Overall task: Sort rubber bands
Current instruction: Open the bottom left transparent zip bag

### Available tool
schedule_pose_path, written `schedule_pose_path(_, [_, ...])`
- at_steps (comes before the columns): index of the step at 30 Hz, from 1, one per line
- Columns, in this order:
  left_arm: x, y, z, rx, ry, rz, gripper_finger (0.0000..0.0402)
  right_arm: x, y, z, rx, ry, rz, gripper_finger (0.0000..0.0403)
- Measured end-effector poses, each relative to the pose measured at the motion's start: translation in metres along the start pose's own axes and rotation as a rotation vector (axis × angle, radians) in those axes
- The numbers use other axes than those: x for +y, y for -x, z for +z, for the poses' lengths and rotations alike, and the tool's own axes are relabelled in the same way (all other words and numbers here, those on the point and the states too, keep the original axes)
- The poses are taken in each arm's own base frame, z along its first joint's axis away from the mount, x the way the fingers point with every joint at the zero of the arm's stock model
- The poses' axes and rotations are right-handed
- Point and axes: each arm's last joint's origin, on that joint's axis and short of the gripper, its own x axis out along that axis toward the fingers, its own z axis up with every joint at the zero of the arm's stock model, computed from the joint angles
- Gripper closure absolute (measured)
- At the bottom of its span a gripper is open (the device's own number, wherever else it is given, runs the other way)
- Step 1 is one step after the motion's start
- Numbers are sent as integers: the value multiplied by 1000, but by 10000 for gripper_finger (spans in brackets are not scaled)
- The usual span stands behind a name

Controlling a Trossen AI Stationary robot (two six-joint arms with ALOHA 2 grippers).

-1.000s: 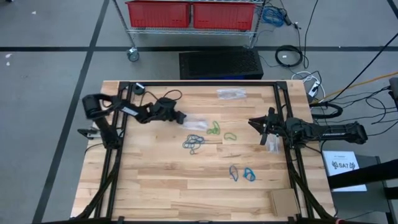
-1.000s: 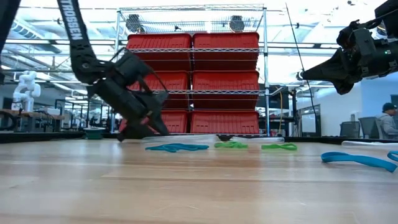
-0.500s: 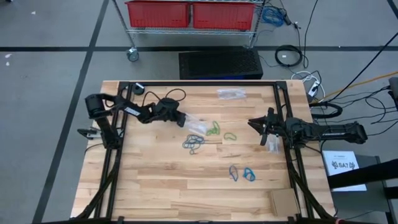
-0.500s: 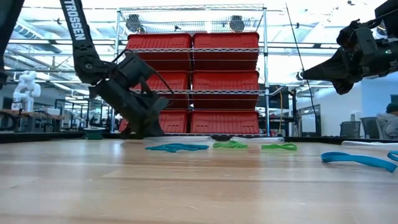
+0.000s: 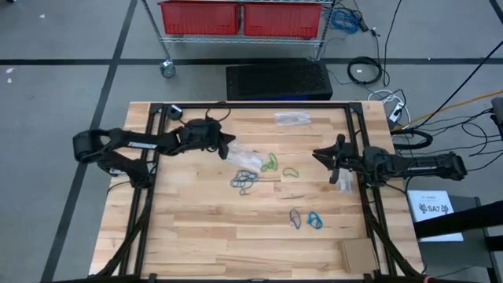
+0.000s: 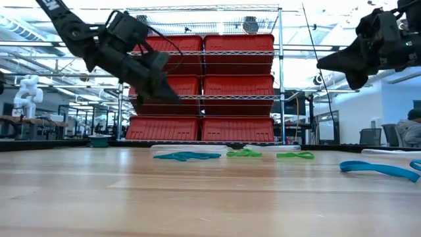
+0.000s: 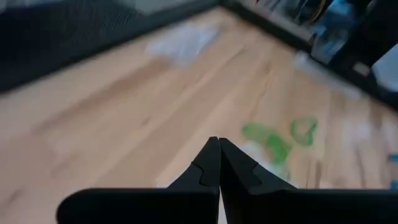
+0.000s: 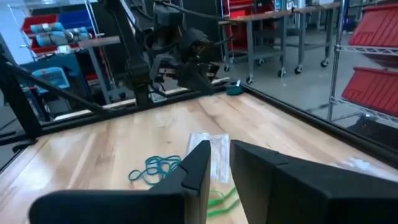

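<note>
Left gripper (image 6: 172, 97) now lifted clear of the table (image 5: 196, 236), down at the boards half a second ago; fingers pressed together, nothing visible between them in the left wrist view. Looks like a missed grab. Rubber bands (image 5: 247, 181) unmoved, lying ahead of and below its tips. Right gripper (image 5: 317, 155) hovering, slightly parted, holding nothing, bands beyond it.

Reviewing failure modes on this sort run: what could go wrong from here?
1. Left gripper is shut and lifted with nothing visible between its fingers; the grab likely missed, so a retry may be needed.
2. The dark blue bands lie tangled; a pick there could drag several.
3. A clear bag lies beside the green bands and could get pinched instead.
</note>
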Motion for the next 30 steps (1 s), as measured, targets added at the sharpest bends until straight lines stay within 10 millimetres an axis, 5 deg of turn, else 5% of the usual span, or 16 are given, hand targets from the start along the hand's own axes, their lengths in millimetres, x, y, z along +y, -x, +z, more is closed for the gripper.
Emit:
schedule_pose_path(6, [12, -3, -29, 262, 84, 122, 383, 5, -13, 8, 86, 22, -20, 335])
schedule_pose_path(13, [16, -24, -56, 460, 325, -24, 289, 9, -26, 5, 111, 30, -24, 311])
schedule_pose_path(20, [20, -27, -54, 471, 371, -67, 218, 9, -30, 2, 132, 36, -29, 302])
schedule_pose_path(30, [25, -2, -31, 417, 421, -68, 208, 9, -30, 2, 133, 37, -29, 302])
